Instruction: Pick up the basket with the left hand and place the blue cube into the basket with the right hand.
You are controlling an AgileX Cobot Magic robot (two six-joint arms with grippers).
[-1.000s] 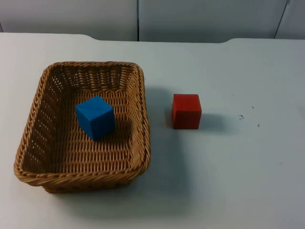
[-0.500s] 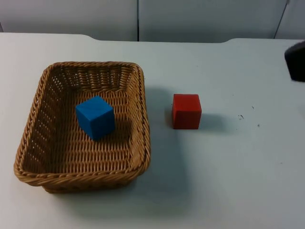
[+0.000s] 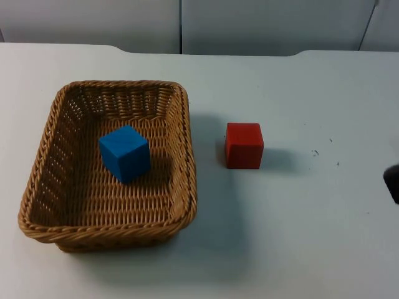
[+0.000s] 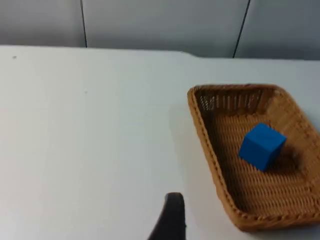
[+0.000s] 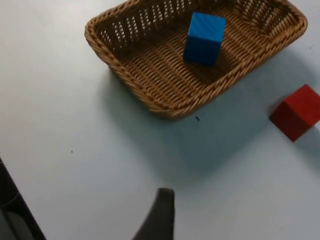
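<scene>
A woven wicker basket (image 3: 42,159) rests on the white table at the left, and a blue cube (image 3: 124,152) lies inside it near the middle. The basket (image 4: 210,145) and its blue cube (image 4: 261,146) lie ahead of my left gripper (image 4: 171,222), well apart from it. My right gripper (image 5: 159,215) hangs over bare table short of the basket (image 5: 145,95), with the blue cube (image 5: 204,31) beyond. A black part of the right arm (image 3: 393,184) shows at the table's right edge.
A red cube (image 3: 244,144) stands on the table just right of the basket, a small gap between them; it appears again as the red cube (image 5: 297,119). The grey partition wall (image 3: 187,25) closes the far side.
The black part of the right arm came in at the right edge and has dropped lower along it. Basket and both cubes have not moved.
</scene>
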